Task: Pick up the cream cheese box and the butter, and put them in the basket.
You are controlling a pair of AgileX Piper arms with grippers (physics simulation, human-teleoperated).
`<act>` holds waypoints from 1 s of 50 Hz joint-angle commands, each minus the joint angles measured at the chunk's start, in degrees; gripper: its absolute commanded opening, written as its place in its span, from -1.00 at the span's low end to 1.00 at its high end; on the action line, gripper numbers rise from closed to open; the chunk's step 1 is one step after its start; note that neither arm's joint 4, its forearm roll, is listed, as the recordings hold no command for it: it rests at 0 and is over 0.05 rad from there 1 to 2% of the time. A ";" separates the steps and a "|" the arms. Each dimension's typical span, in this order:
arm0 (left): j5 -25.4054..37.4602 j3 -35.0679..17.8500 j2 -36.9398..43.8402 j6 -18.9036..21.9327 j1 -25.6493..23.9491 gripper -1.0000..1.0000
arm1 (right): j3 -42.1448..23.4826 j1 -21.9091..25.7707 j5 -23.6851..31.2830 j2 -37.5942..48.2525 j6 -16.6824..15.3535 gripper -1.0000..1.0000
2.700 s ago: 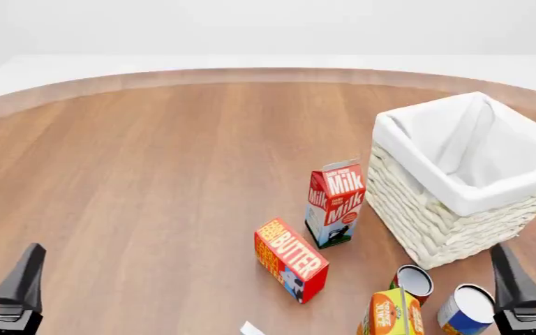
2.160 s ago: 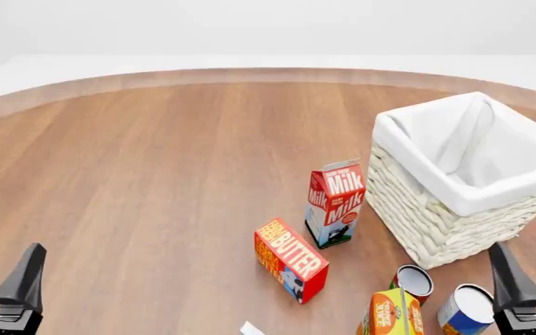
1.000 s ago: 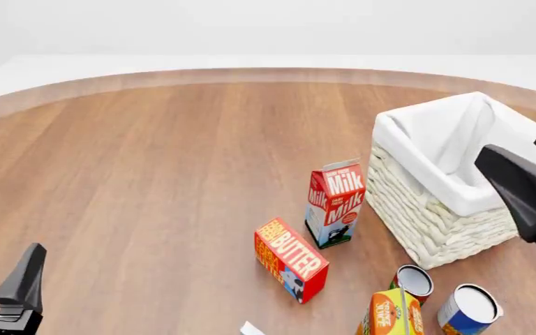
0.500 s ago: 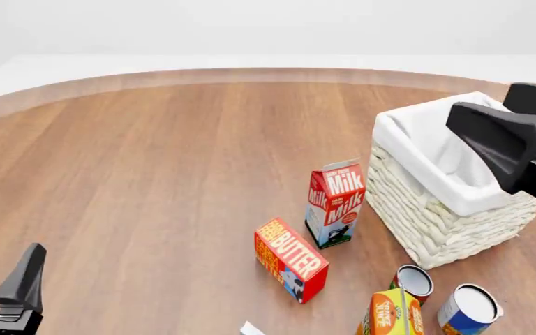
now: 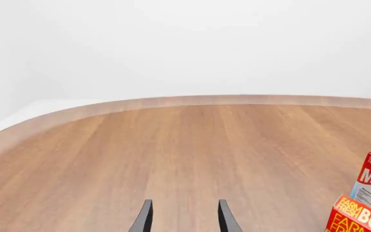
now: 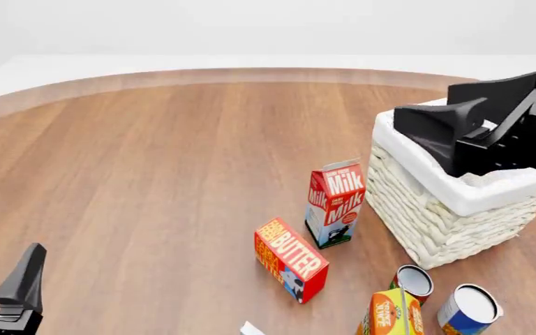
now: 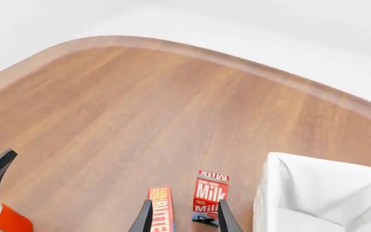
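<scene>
Both jaws stand parted with nothing between them: the right gripper [image 6: 435, 132] hangs high over the near corner of the large square white woven wicker basket [image 6: 435, 223], its 2 dark fingers [image 7: 145, 217] spread and aimed down toward the table, while the left gripper [image 6: 3, 283] sits low at the near left edge, its fingers [image 5: 143, 220] apart over bare wood.

Butter, an oblong red-and-orange carton with white lettering [image 6: 292, 257], lies tilted on the brown wooden table [image 6: 156, 174], just beside the taller red-and-white milk carton [image 6: 335, 202], which stands between it and the basket. Only a small white corner at the bottom edge of the front view may be the cream cheese box [image 6: 252, 328]; too little shows to be sure.

Judged from this layout, the main risk is the tight spacing. A descent by the right arm onto the butter could clip the milk carton and tip it onto the target, or the arm could snag the basket's cloth-lined rim. Gripping the carton diagonally rather than across its narrow faces might let it twist out. An orange juice carton [image 6: 391, 314] and 2 round cans [image 6: 468, 307] crowd the near right, so a low sweep there could scatter them toward the cream cheese box.
</scene>
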 commanded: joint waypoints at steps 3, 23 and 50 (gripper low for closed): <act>0.00 0.00 0.00 0.00 0.00 1.00 | -7.19 2.35 5.31 6.51 -1.87 1.00; 0.00 0.00 0.00 0.00 0.00 1.00 | -12.90 3.64 9.98 12.39 -2.79 1.00; 0.00 0.00 0.00 0.00 0.00 1.00 | -2.39 5.96 3.93 13.82 2.85 1.00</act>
